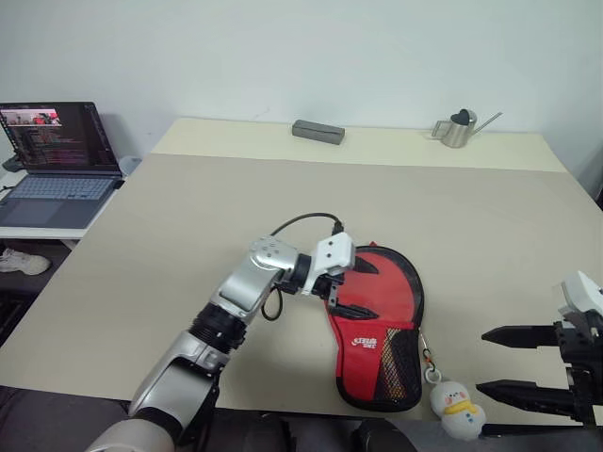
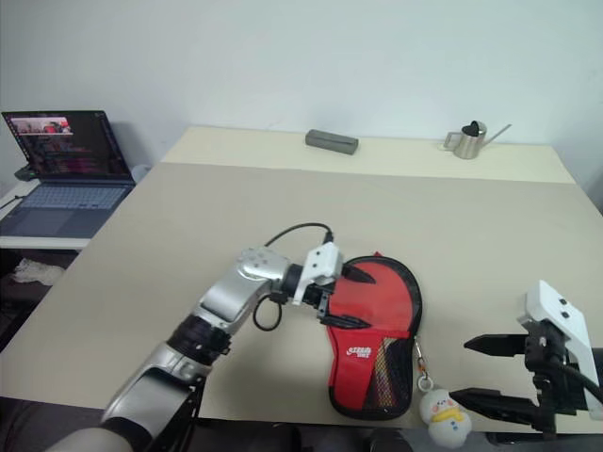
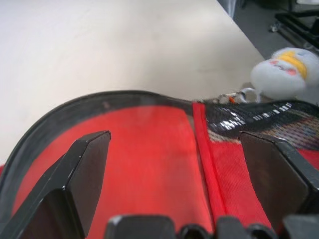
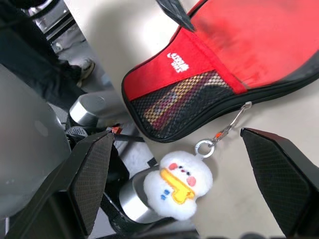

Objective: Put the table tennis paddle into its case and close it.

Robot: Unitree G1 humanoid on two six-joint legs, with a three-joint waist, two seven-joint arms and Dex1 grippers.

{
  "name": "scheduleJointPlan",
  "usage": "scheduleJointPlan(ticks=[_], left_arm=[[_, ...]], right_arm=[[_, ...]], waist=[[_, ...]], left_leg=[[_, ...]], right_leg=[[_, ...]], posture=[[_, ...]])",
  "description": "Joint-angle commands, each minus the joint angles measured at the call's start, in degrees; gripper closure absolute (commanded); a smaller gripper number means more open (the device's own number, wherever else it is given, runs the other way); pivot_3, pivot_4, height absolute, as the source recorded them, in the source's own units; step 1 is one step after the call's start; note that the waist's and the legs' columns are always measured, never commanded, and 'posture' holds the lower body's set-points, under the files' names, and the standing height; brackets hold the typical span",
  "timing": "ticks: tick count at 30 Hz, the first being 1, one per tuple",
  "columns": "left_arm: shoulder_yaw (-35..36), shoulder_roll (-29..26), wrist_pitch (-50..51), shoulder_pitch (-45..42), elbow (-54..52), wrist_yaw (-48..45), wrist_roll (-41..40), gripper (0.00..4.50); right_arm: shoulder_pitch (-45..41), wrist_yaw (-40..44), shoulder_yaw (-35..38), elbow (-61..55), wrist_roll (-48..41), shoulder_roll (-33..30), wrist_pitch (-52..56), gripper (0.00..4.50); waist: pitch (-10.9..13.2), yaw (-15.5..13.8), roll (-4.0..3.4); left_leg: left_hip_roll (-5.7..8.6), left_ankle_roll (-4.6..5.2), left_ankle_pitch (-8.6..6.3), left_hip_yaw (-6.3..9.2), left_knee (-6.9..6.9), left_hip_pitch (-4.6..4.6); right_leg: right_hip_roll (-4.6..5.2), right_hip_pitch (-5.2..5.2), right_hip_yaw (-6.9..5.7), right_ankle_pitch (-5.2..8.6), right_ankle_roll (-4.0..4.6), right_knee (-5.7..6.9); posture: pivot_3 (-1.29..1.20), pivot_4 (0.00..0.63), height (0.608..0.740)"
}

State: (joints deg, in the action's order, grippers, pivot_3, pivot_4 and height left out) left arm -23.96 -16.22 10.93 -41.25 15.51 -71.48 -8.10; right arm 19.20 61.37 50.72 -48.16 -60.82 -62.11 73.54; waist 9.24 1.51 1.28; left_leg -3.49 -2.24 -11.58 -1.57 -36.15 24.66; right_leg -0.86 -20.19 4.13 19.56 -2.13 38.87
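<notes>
Count of things on and beside the table

One red case point(image 1: 379, 325) under the left gripper point(image 1: 350, 281); one white plush charm point(image 1: 456, 408) just beside the right gripper point(image 1: 509, 362); one grey bar point(image 1: 317, 131), one metal watering can point(image 1: 459, 128) and one laptop point(image 1: 55, 162) well apart from both.

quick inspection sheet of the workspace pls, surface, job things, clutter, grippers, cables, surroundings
surface: beige table, lighter strip along the far edge
job's things: red case lies flat near the front edge, paddle handle visible through its mesh, white plush charm clipped on
clutter: grey box and metal watering can at the far edge
grippers: left gripper open over the case; right gripper open, clear of the case
cables: black cable looping at the left wrist
surroundings: open laptop on a side table, white wall
</notes>
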Motion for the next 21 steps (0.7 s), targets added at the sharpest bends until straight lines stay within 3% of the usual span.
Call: scheduleJointPlan(ticks=[1, 7, 15, 21], left_arm=[[-0.78, 2.93, -3.21, -1.05, 2.60, 1.85, 1.43, 0.00], [-3.06, 5.69, -8.43, -0.39, 9.45, 2.91, 5.58, 0.00], [-3.93, 7.48, -9.77, 1.17, 10.38, 2.87, 6.58, 0.00], [-3.94, 7.72, -9.31, 1.72, 9.54, 2.62, 6.62, 0.00]], right_arm=[[1.88, -1.38, 3.96, -1.94, -3.01, 0.54, 0.91, 0.02], [6.95, -6.08, 3.18, -4.69, -2.17, 3.39, -0.71, 0.02], [7.91, -17.84, -7.97, -4.32, 2.88, 7.05, -2.92, 0.02], [9.08, -20.01, -14.85, -2.91, 7.71, 6.21, -5.13, 0.02]], waist=[[0.01, 0.02, 0.02], [-0.03, 0.15, 0.00], [-0.10, 0.13, -0.01], [-0.11, 0.12, -0.02]], left_leg=[[0.00, 0.00, 0.00, -0.01, -0.01, 0.00], [0.01, 0.00, 0.00, 0.00, -0.01, -0.03], [0.04, 0.00, 0.00, 0.00, -0.02, -0.02], [0.02, 0.00, 0.00, 0.01, -0.01, -0.02]], right_leg=[[0.00, 0.00, 0.00, 0.00, 0.00, 0.00], [0.00, 0.01, 0.01, 0.01, -0.01, 0.04], [0.02, 0.03, 0.02, 0.03, -0.05, 0.02], [0.01, 0.03, 0.00, 0.03, -0.06, 0.02]], posture=[[0.00, 0.150, 0.740], [0.00, 0.150, 0.740], [0.00, 0.150, 0.740], [0.00, 0.150, 0.740]])
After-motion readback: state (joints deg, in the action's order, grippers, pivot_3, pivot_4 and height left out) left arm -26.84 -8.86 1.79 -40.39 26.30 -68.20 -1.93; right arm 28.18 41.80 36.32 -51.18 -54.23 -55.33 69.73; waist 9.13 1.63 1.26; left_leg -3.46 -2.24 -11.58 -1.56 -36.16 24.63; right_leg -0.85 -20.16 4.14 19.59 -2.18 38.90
